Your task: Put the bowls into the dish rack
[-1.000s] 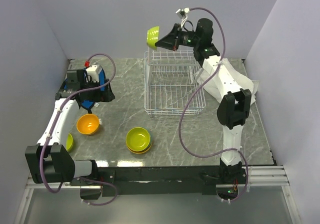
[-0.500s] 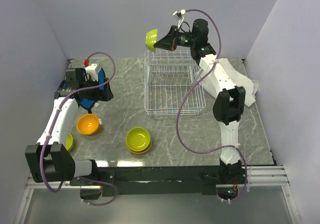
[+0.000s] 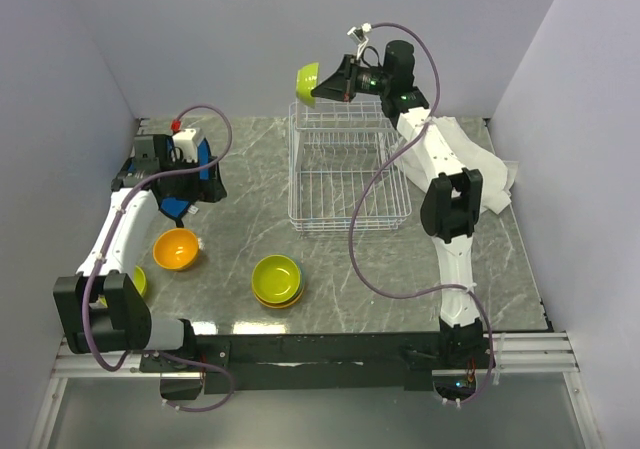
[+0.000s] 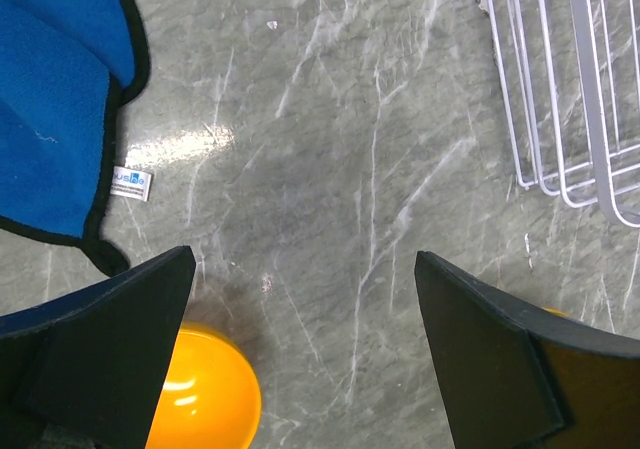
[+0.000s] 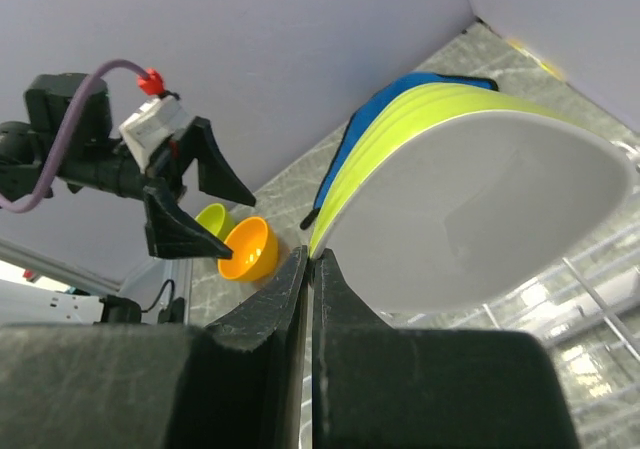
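The big white wire dish rack (image 3: pixel 345 184) sits at the back. Over its far end the right gripper (image 3: pixel 320 86) pinches the rim of a shiny lime green plastic bowl (image 3: pixel 305 79). It looks light, hard and slippery, so hold the rim tight. The left gripper (image 4: pixel 305 319) hangs wide apart, empty.

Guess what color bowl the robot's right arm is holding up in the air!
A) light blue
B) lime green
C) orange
B: the right gripper is pinched shut on the rim of a lime green bowl, held up in the air near the far end of the dish rack.
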Available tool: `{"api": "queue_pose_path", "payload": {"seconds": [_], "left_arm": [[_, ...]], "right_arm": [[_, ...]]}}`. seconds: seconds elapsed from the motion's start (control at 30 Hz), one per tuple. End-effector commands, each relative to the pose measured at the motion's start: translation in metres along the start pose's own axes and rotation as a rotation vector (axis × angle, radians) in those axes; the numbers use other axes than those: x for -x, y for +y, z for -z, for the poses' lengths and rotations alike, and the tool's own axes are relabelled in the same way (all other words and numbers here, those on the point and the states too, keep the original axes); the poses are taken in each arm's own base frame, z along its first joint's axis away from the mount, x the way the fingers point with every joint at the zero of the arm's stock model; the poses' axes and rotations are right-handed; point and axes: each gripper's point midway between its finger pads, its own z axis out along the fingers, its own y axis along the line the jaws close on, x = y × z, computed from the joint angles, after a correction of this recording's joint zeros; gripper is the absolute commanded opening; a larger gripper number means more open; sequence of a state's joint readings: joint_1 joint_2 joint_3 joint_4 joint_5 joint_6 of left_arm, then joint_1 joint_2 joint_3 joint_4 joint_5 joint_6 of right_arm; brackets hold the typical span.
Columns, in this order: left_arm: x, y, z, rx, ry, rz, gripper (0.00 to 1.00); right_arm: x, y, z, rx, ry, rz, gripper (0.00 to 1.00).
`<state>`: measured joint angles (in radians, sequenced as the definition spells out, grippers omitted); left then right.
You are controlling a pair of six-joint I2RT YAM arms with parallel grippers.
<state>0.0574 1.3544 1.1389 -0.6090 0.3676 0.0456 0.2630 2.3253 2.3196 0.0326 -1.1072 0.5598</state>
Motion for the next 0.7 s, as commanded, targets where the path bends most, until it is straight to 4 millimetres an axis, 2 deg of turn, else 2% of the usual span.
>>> {"api": "queue_pose_path", "payload": {"seconds": [0.0, 0.33, 0.47, 0.5, 0.57, 0.63, 0.67], "left_arm": [[0.022, 0.002, 0.006, 0.008, -0.054, -0.045, 0.99], [0.026, 0.007, -0.001, 0.019, -0.051, -0.049, 0.99], [0.028, 0.016, -0.004, 0.062, -0.055, -0.027, 0.99], [0.029, 0.017, -0.004, 0.071, -0.060, -0.026, 0.99], [0.028, 0.019, -0.005, 0.081, -0.059, -0.022, 1.00], [0.031, 0.019, -0.005, 0.085, -0.069, -0.018, 0.99], [0.032, 0.019, -0.004, 0.084, -0.077, -0.014, 1.00]], "right_arm": [[0.012, 0.003, 0.006, 0.029, 0.000, 0.032, 0.00], [-0.004, -0.012, 0.010, 0.001, 0.037, -0.027, 0.00], [-0.009, -0.015, 0.013, -0.019, 0.048, -0.026, 0.14], [-0.006, -0.010, 0.013, -0.016, 0.046, -0.011, 0.17], [-0.002, -0.011, 0.017, -0.043, 0.039, 0.006, 0.26], [-0.001, -0.012, 0.019, -0.055, 0.039, 0.012, 0.29], [0.000, -0.012, 0.020, -0.067, 0.035, 0.016, 0.34]]}}
